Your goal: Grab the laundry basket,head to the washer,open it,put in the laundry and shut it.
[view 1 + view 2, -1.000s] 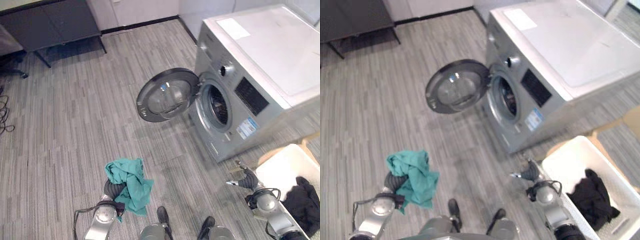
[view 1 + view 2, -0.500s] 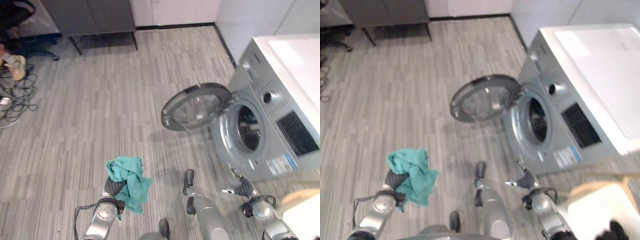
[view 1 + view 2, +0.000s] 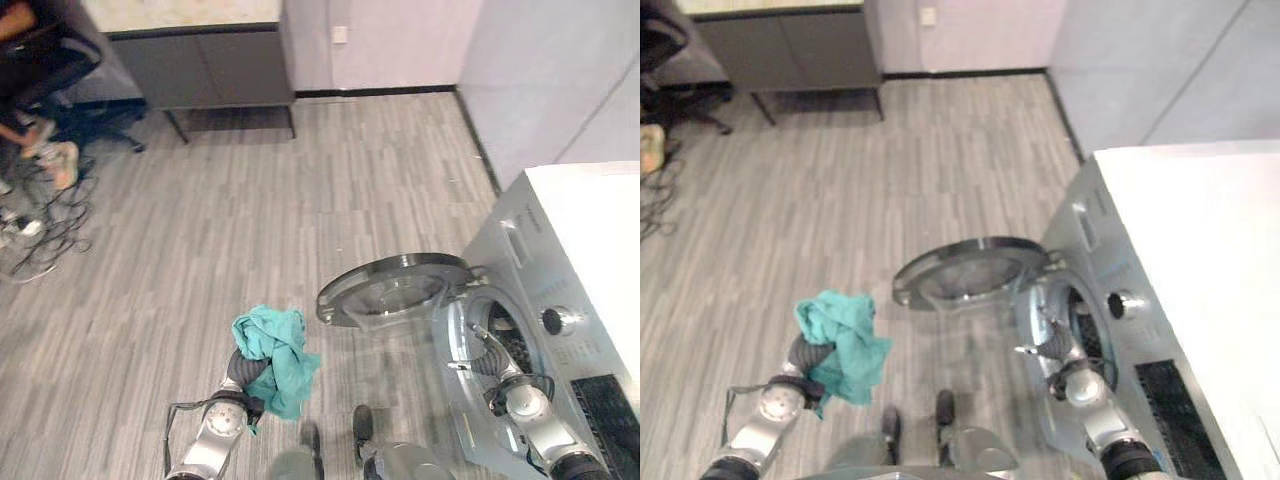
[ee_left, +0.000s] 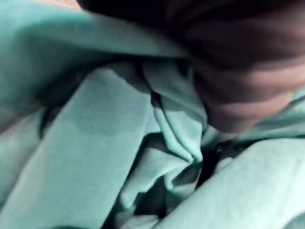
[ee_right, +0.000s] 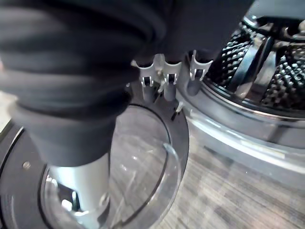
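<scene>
Left wrist view: teal cloth [image 4: 119, 143] hides left hand [image 3: 245, 372] fingers; right hand [image 3: 487, 352] fingers straight.

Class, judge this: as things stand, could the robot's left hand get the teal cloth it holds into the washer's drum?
Probably yes. The washer door stands swung open and the drum opening is uncovered. The left hand grips the teal cloth off to one side, though the right hand hangs at the opening and could crowd it.
</scene>
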Robot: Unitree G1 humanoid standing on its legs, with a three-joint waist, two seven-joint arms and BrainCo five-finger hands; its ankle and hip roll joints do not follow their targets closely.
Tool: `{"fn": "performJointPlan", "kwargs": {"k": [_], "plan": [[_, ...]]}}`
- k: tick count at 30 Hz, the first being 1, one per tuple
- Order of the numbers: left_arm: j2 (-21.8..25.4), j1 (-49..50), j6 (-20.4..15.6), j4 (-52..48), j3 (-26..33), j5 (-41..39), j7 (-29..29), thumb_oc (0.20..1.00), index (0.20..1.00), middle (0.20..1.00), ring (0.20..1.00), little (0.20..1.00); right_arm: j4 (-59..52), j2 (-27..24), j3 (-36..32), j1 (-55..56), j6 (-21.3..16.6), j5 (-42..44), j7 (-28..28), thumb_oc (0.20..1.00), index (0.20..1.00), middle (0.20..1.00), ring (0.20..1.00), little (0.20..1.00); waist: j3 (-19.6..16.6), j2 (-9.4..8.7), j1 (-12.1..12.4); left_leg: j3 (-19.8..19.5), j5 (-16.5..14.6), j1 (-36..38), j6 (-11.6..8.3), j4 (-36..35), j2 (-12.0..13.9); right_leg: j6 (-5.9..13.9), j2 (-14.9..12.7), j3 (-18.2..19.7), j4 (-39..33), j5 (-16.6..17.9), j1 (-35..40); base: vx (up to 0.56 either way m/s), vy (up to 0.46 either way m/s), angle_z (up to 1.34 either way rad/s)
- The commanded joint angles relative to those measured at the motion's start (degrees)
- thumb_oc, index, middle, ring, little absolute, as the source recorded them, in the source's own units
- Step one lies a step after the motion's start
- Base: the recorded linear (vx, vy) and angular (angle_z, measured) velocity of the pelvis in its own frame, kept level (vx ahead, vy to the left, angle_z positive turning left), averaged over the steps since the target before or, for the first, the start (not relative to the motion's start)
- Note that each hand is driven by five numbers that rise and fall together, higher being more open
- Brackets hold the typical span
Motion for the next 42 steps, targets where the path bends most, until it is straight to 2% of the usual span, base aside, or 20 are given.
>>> {"fn": "performJointPlan", "kwargs": {"k": [1,5,6,11,12,13,14,16,17,18,21,23,25,27,29,30,31,34,36,42], "plan": [[1.98,0.13,-2.50,-4.08,-0.45,0.34,-0.67,0.200,0.200,0.200,0.200,0.200,-0.26,-1.17,0.53,2.33,-1.20,-0.32,-0.71,1.000,1.000,1.000,1.000,1.000,0.19,1.07,-1.03,-0.53,4.73,-0.26,0.12,1.21,0.92,10.35,-2.08,0.20,8.04,-9.42,-0.29,0.22,0.170,-1.52],[2.39,0.64,-2.68,-4.41,-1.32,0.46,-1.61,0.200,0.200,0.200,0.200,0.200,0.05,-0.82,0.97,2.83,-1.10,-0.78,-0.14,1.000,1.000,1.000,1.000,1.000,-0.60,0.64,-1.31,1.70,3.80,1.25,1.11,1.50,1.15,10.90,-2.19,3.70,9.43,-9.60,-0.16,0.15,0.175,-0.90],[3.56,0.50,-2.90,-5.07,-1.88,1.03,-1.93,0.200,0.200,0.200,0.200,0.200,0.13,-0.90,1.61,2.94,-1.12,-1.54,0.53,1.000,1.000,1.000,1.000,1.000,-1.01,-0.01,-2.02,5.29,1.52,2.88,2.85,1.86,1.65,11.64,-2.11,7.55,10.76,-9.84,-0.59,0.12,0.222,-0.81],[5.12,-0.43,-3.09,-6.86,-1.67,1.90,-1.16,0.200,0.200,0.200,0.200,0.200,-0.56,-0.32,2.23,2.10,-1.23,-2.11,1.31,1.000,1.000,1.000,1.000,1.000,-1.23,-0.52,-2.84,12.94,0.10,4.99,4.23,0.54,2.79,13.97,-1.82,9.23,13.66,-8.47,-3.56,0.04,0.136,-1.58],[5.12,-0.43,-3.09,-6.86,-1.67,1.90,-1.16,0.200,0.200,0.200,0.200,0.200,-0.56,-0.31,2.22,2.11,-1.23,-2.11,1.31,1.000,1.000,1.000,1.000,1.000,-1.25,-0.52,-2.82,12.97,0.10,4.97,4.23,0.54,2.79,13.97,-1.82,9.26,13.67,-8.46,-3.59,0.00,0.084,-1.47],[5.55,-1.20,-3.14,-8.03,-1.05,1.22,-0.21,0.200,0.200,0.200,0.200,0.200,-1.59,0.65,2.75,1.68,-1.72,-1.68,1.77,1.000,1.000,1.000,1.000,1.000,-0.71,-0.42,-1.75,17.68,-0.78,7.39,3.98,-0.55,4.00,14.19,-5.60,-3.04,14.86,-8.27,-5.64,0.01,0.057,-1.17],[5.55,-1.20,-3.13,-8.03,-1.06,1.22,-0.21,0.200,0.200,0.200,0.200,0.200,-1.62,0.65,2.73,1.70,-1.71,-1.68,1.78,1.000,1.000,1.000,1.000,1.000,-0.65,-0.42,-1.80,17.61,-0.76,7.47,3.98,-0.58,3.98,14.20,-5.63,-3.10,14.89,-8.32,-5.57,0.02,0.059,-0.96],[5.52,-1.43,-2.89,-8.68,-0.64,0.45,0.27,0.200,0.200,0.200,0.200,0.200,-2.34,1.08,3.05,1.23,-2.05,-1.74,1.73,1.000,1.000,1.000,1.000,1.000,-0.64,0.46,-0.44,20.30,-2.34,9.80,3.16,-0.61,5.48,13.17,-10.21,-17.78,17.12,-10.91,-5.58,0.09,0.027,-1.49],[5.41,-1.43,-2.80,-8.84,-0.57,0.40,0.15,0.200,0.200,0.200,0.200,0.200,-2.19,1.25,3.08,1.13,-2.02,-1.80,1.63,1.000,1.000,1.000,1.000,1.000,-0.68,0.65,-0.05,21.85,-2.49,10.53,3.06,-0.52,5.99,12.53,-11.68,-22.65,17.83,-11.32,-5.68,0.13,-0.025,-1.33],[5.05,-1.50,-2.64,-8.70,-0.85,0.29,0.05,0.200,0.200,0.200,0.200,0.200,-1.97,1.28,2.99,1.37,-1.87,-2.02,1.34,1.000,1.000,1.000,1.000,1.000,-0.72,0.57,-0.44,22.78,-2.75,11.21,2.91,-0.03,6.31,12.42,-12.17,-24.52,18.21,-11.33,-6.01,0.10,-0.077,-0.89],[3.93,-1.66,-2.72,-7.40,-0.92,0.88,0.12,0.200,0.200,0.200,0.200,0.200,-2.01,0.91,1.55,3.29,-1.73,-1.93,0.93,1.000,1.000,1.000,1.000,1.000,-1.14,-0.30,-2.71,24.14,-4.86,11.88,2.94,4.14,6.46,12.32,-10.35,-19.80,13.64,-11.21,-4.58,0.16,-0.139,-0.72],[3.54,-1.74,-2.62,-7.19,-0.78,0.89,0.04,0.200,0.200,0.200,0.200,0.200,-1.81,0.27,0.59,4.08,-1.42,-1.30,0.40,1.000,1.000,1.000,1.000,1.000,-1.36,-0.54,-3.04,25.45,-3.42,10.66,1.06,10.93,9.14,10.96,-8.88,-18.79,10.75,-10.79,-2.53,0.14,-0.176,-0.05],[3.00,-2.09,-2.54,-6.46,-0.61,0.53,1.02,0.200,0.200,0.200,0.200,0.200,-1.86,-0.49,0.02,3.76,-1.36,-0.19,-0.53,1.000,1.000,1.000,1.000,1.000,-0.63,-0.01,-2.27,21.45,-0.32,8.73,0.14,16.68,9.92,9.63,-6.60,-16.52,9.16,-11.25,-0.84,0.13,-0.120,-0.53],[2.52,-2.53,-2.52,-5.82,-0.59,0.54,1.63,0.200,0.200,0.200,0.200,0.200,-0.94,-0.60,-0.96,3.45,-1.23,0.58,-0.84,1.000,1.000,1.000,1.000,1.000,-0.71,-0.33,-1.73,17.93,0.88,5.65,0.93,16.38,7.80,9.43,-6.58,-14.72,7.01,-10.10,0.23,0.07,-0.012,-1.32],[2.21,-2.25,-2.39,-5.61,-0.44,0.70,1.96,0.200,0.200,0.200,0.200,0.200,-0.01,-0.71,-1.22,3.23,-1.11,0.60,-1.13,1.000,1.000,1.000,1.000,1.000,-0.84,-0.43,-0.86,13.75,-0.85,3.43,1.49,13.36,6.03,10.16,-6.77,-11.70,6.47,-10.28,1.24,0.18,0.127,-0.91],[1.91,-2.18,-2.44,-4.99,-0.13,0.34,2.65,0.200,0.200,0.200,0.200,0.200,1.23,-0.73,-1.19,2.83,-1.18,0.85,-1.57,1.000,1.000,1.000,1.000,1.000,-0.71,-0.24,0.17,8.25,0.03,1.59,1.02,8.45,4.66,10.76,-6.55,-8.85,6.28,-10.59,2.12,0.26,0.187,-0.62],[1.86,-2.35,-2.49,-4.75,-0.10,-0.01,3.13,0.200,0.200,0.200,0.200,0.200,2.31,-0.72,-1.09,2.42,-1.11,1.06,-2.05,1.000,1.000,1.000,1.000,1.000,-0.34,0.03,0.83,5.35,2.36,0.02,0.26,6.23,4.22,10.88,-6.25,-7.45,6.52,-10.85,2.61,0.21,0.163,-0.60],[1.35,-3.11,-2.32,-3.72,-0.40,-0.40,3.31,0.200,0.200,0.200,0.200,0.200,4.05,-0.29,-1.24,2.09,-0.86,1.45,-2.33,1.000,1.000,1.000,1.000,1.000,-0.15,0.76,0.94,2.48,4.15,-0.20,-0.39,3.22,4.20,10.78,-5.78,-5.56,7.37,-11.40,2.37,0.09,0.113,-0.92],[1.27,-3.14,-2.22,-3.28,-0.68,-0.16,3.04,0.200,0.200,0.200,0.200,0.200,4.35,-0.14,-1.49,2.34,-0.88,1.46,-2.16,1.000,1.000,1.000,1.000,1.000,-0.55,0.99,0.68,3.02,3.98,0.92,-0.10,2.44,4.28,11.00,-5.98,-5.30,7.64,-11.62,2.64,0.15,0.190,-0.56],[3.10,-2.92,-1.91,-3.06,-0.24,0.41,3.35,0.200,0.200,0.200,0.200,0.200,4.80,0.27,-1.35,1.12,-0.21,1.05,-2.24,1.000,1.000,1.000,1.000,1.000,-0.13,1.17,0.01,9.51,-0.49,3.04,3.65,4.93,3.68,12.87,-8.15,-0.06,14.13,-11.96,-0.70,0.07,0.245,-0.49]]}}
